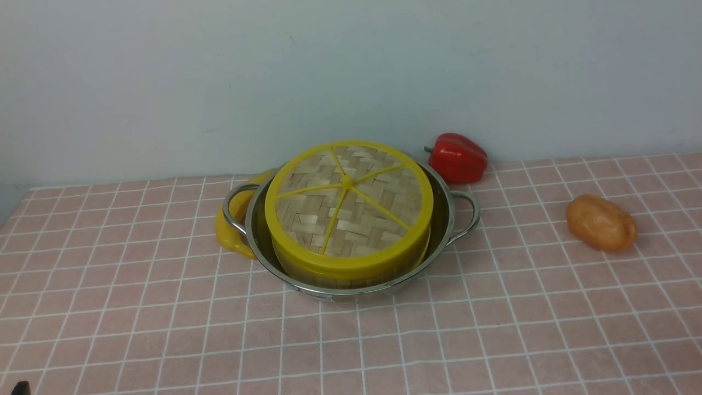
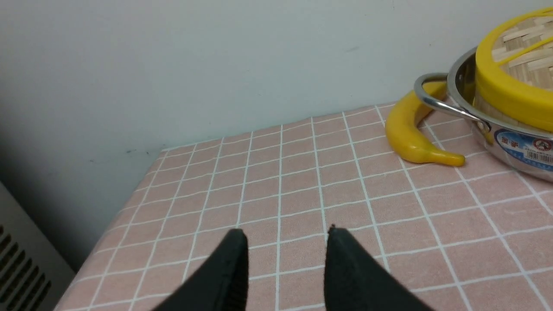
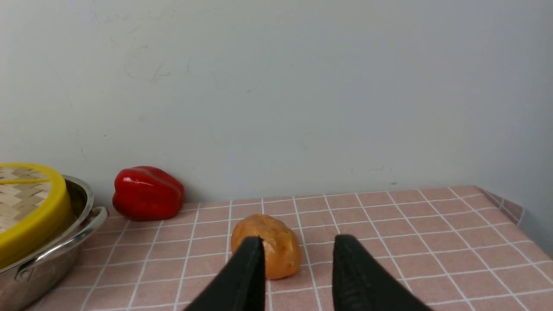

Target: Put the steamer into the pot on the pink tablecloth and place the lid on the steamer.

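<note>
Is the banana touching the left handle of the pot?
Cannot tell. In the left wrist view the pot handle crosses over the banana, and no gap or contact shows plainly.

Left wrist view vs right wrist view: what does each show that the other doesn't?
Only the left wrist view: the banana lying against the pot's handle, the label on the pot's wall, and the left tool, open and empty above the cloth.

Only the right wrist view: the red pepper by the wall, the potato, and the right tool, open and empty.

Both: the pot with the lid on the steamer inside it, the pink tablecloth, the wall.
</note>
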Tool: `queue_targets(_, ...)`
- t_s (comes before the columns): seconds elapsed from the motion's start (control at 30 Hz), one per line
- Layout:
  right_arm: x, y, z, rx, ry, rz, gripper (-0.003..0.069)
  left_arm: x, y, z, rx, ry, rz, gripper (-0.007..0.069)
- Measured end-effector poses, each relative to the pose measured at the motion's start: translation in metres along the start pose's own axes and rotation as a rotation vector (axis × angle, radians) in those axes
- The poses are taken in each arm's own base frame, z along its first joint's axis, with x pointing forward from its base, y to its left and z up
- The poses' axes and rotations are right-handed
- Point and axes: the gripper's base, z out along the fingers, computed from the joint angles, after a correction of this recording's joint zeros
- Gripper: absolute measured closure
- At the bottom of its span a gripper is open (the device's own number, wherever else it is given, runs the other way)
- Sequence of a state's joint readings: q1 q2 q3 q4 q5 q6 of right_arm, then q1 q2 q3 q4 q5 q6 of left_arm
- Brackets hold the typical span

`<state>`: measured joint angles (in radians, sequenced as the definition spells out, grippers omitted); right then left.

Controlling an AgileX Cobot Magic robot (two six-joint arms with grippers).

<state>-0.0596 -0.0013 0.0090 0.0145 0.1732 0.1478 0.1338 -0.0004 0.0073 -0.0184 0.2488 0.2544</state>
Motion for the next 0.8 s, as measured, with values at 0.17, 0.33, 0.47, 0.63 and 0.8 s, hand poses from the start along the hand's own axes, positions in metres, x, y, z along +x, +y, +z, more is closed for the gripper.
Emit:
queue_targets(0.17, -0.0001, 0.0, 0.0, 0.0, -0.001, 0.002, 0.0416, 0.0, 0.0, 0.0, 0.0, 0.0, 0.0, 0.0382)
queue_targets(0.33, -0.0001, 0.0, 0.0, 0.0, -0.001, 0.002, 0.0416, 0.0, 0.0, 0.0, 0.0, 0.0, 0.0, 0.0382)
queue_targets(0.47, -0.0001, 0.0, 0.0, 0.0, -0.001, 0.002, 0.0416, 0.0, 0.0, 0.0, 0.0, 0.0, 0.0, 0.0382)
queue_targets(0.63, -0.0001, 0.0, 0.0, 0.0, -0.001, 0.003, 0.0416, 0.0, 0.0, 0.0, 0.0, 0.0, 0.0, 0.0382)
queue_targets(0.8, -0.0001, 0.0, 0.0, 0.0, -0.001, 0.021, 0.0416, 0.0, 0.0, 0.0, 0.0, 0.0, 0.001, 0.0382)
